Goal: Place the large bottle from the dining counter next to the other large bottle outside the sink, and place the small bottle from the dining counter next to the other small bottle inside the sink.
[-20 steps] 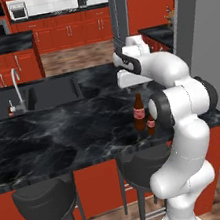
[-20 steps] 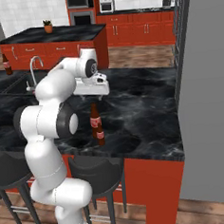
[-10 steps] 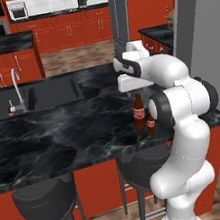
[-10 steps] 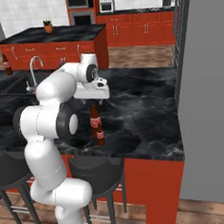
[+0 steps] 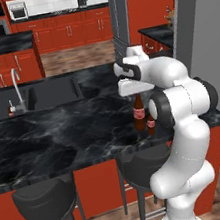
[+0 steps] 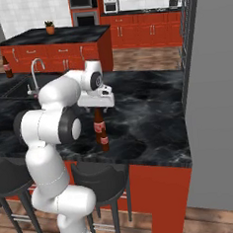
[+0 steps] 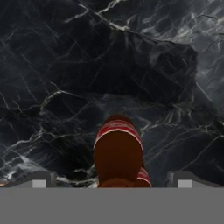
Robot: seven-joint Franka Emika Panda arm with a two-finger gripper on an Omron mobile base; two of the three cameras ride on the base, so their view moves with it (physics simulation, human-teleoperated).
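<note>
**Hand above two bottles on dining surface**

Left to right: sink [image 5: 48, 94] with tap [image 5: 16, 87], basins dark, contents can't be made out. A brown bottle [image 6: 6, 67] stands far off on the surface beyond the sink. Large bottle [image 5: 139, 113] upright on dining surface [image 5: 60, 135], small bottle [image 5: 151, 124] just beside it. Hand [image 5: 134, 85] directly over large bottle's neck; fingers [image 7: 41, 179] spread wide apart either side of it, not touching. Bar stools [image 5: 45, 204] below the edge.

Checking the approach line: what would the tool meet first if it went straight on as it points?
Most likely the large bottle: it stands upright on the dining counter right below the tool, between its tips. Depth is hard to judge.
</note>
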